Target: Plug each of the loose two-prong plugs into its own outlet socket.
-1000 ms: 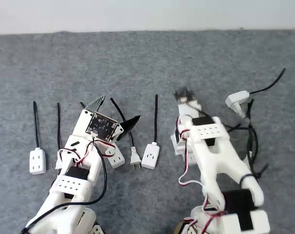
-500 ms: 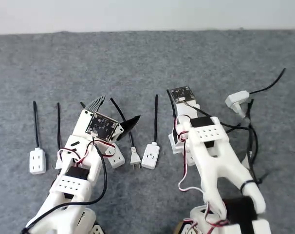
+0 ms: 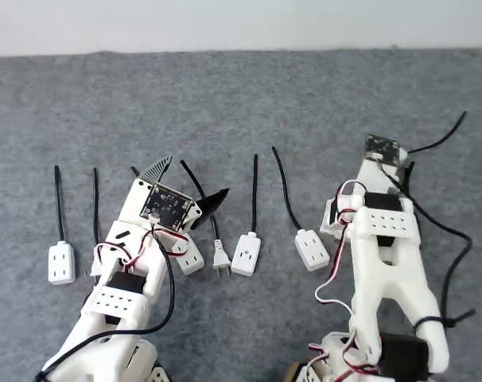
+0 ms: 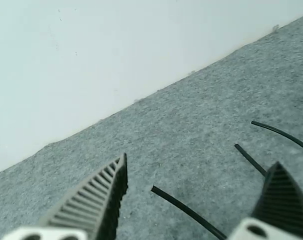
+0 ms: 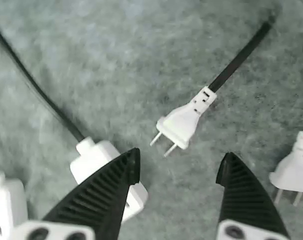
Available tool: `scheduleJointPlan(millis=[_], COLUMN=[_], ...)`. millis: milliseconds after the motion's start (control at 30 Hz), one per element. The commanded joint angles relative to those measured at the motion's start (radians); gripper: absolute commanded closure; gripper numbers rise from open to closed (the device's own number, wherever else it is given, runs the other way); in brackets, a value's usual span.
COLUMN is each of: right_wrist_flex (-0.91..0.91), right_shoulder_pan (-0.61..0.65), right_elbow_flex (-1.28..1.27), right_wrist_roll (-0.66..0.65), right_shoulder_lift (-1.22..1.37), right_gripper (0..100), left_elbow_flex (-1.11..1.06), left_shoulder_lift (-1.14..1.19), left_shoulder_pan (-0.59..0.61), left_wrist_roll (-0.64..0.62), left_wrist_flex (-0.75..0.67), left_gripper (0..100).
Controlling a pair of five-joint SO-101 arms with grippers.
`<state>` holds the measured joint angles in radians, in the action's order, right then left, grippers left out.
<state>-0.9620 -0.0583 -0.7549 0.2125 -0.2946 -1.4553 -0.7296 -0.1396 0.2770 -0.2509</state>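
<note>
Several white outlet sockets lie in a row on the grey carpet: one at the far left (image 3: 61,263), one half under the left arm (image 3: 192,259), one in the middle (image 3: 246,253) and one by the right arm (image 3: 311,249). A loose two-prong plug (image 3: 220,259) lies between the two middle ones. My left gripper (image 3: 195,177) (image 4: 200,161) hangs open above the carpet over black cords (image 4: 187,212). My right gripper (image 5: 181,156) is open just over a white plug (image 5: 180,125) lying prongs toward it. A second plug (image 5: 290,173) and a socket (image 5: 105,167) lie to either side.
The right arm (image 3: 384,239) stands over the tangle of black cords (image 3: 440,142) at the right. Each socket trails a short black cord (image 3: 254,191) toward the back. Behind the cords lies bare carpet up to a pale wall (image 4: 116,50).
The right arm has swung to the right, uncovering the socket beside it and now covering the white plug at the far right. The left arm has not moved.
</note>
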Motion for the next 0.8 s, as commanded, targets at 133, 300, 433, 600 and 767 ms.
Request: scheduleJointPlan(millis=[133,300,433,600,767], right_wrist_flex=[0.082,0.09,0.11,0.268,0.444], right_shoulder_pan=[0.005,0.013,0.005,0.005,0.005], right_elbow_flex=[0.012,0.006,0.005,-0.107,-0.195], right_wrist_roll=[0.084,0.083,0.089,0.178,0.233], right_shoulder_lift=[0.024,0.038,0.039,0.039,0.035], right_gripper=[74.5,74.5,74.5,74.5,74.3], left_elbow_flex=[0.027,0.027,0.027,0.025,0.015], left_shoulder_lift=[0.003,0.003,0.003,0.003,0.003], left_shoulder_pan=[-0.006,-0.006,-0.006,-0.021,-0.032], left_wrist_roll=[0.011,0.011,0.009,0.011,0.014], left_wrist_flex=[-0.031,-0.031,-0.031,-0.026,-0.028], left_gripper=[59,59,59,59,59])
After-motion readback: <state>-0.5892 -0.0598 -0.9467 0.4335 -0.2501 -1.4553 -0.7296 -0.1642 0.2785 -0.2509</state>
